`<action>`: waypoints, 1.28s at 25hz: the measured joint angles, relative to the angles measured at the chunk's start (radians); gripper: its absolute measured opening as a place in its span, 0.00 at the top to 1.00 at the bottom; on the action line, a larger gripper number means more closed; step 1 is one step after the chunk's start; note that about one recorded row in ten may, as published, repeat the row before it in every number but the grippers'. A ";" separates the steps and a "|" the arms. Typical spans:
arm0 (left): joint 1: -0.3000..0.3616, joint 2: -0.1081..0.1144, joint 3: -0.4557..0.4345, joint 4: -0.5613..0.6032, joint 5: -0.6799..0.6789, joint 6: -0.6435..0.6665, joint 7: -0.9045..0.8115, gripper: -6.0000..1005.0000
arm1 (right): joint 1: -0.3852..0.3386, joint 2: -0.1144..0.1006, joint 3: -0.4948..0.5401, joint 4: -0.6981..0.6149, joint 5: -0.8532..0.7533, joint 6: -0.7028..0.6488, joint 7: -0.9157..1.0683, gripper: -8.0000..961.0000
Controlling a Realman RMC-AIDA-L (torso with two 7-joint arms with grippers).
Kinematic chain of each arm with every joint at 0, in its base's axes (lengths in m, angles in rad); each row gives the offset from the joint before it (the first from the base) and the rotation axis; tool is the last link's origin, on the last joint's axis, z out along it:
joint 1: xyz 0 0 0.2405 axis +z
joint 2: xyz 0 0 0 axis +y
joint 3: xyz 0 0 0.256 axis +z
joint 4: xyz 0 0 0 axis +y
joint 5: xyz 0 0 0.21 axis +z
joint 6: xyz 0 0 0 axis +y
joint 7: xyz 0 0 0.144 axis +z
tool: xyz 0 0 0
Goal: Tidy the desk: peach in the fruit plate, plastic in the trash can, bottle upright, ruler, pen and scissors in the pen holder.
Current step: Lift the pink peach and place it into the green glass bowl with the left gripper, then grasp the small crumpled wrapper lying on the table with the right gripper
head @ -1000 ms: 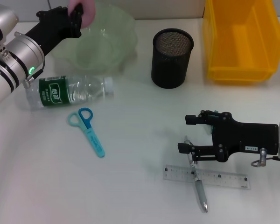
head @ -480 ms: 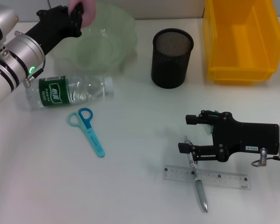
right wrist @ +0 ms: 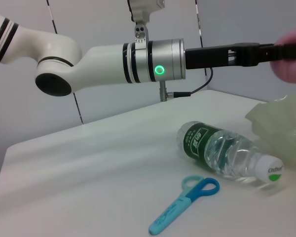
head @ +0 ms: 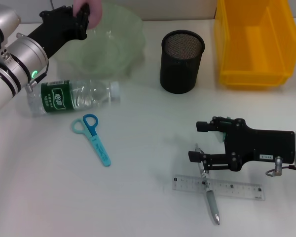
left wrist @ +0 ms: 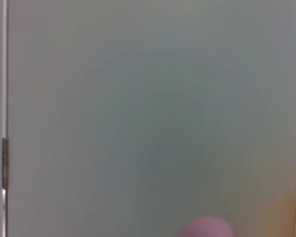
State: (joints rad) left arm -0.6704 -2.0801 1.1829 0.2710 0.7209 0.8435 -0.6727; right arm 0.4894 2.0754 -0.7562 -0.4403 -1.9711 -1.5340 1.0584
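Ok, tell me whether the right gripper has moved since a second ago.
No. The right gripper sits at the same spot over the pen and ruler.

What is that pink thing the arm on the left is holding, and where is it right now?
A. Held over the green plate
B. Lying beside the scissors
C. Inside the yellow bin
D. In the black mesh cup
A: the left gripper holds the pink peach above the rim of the green plate.
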 joint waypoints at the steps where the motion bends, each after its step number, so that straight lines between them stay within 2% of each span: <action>1: 0.000 0.000 0.000 0.000 0.000 0.001 0.000 0.88 | 0.000 0.000 0.000 0.000 0.000 0.000 0.000 0.15; 5: 0.000 0.000 0.000 -0.001 0.000 0.003 0.000 0.86 | 0.002 0.000 0.000 -0.001 0.001 0.000 0.000 0.15; 10: -0.001 0.000 0.000 -0.001 0.000 0.001 0.000 0.65 | 0.002 0.000 0.000 -0.001 0.003 0.000 0.000 0.15; 14: -0.003 0.000 -0.001 -0.001 0.000 0.000 -0.001 0.42 | 0.002 0.000 0.000 -0.002 0.005 0.000 0.000 0.15; 22: -0.003 0.000 -0.002 -0.001 0.000 0.002 -0.005 0.23 | 0.001 0.000 0.000 -0.002 0.005 0.000 0.000 0.15; 26: -0.003 0.000 -0.005 -0.001 0.000 0.003 -0.006 0.14 | 0.001 0.000 0.000 -0.001 0.006 0.000 0.000 0.15; 32: -0.003 0.000 -0.005 -0.001 0.000 0.003 -0.007 0.14 | 0.001 0.000 0.000 -0.001 0.006 0.000 0.000 0.15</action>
State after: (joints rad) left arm -0.6734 -2.0800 1.1781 0.2700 0.7209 0.8467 -0.6799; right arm 0.4908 2.0754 -0.7562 -0.4417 -1.9649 -1.5340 1.0583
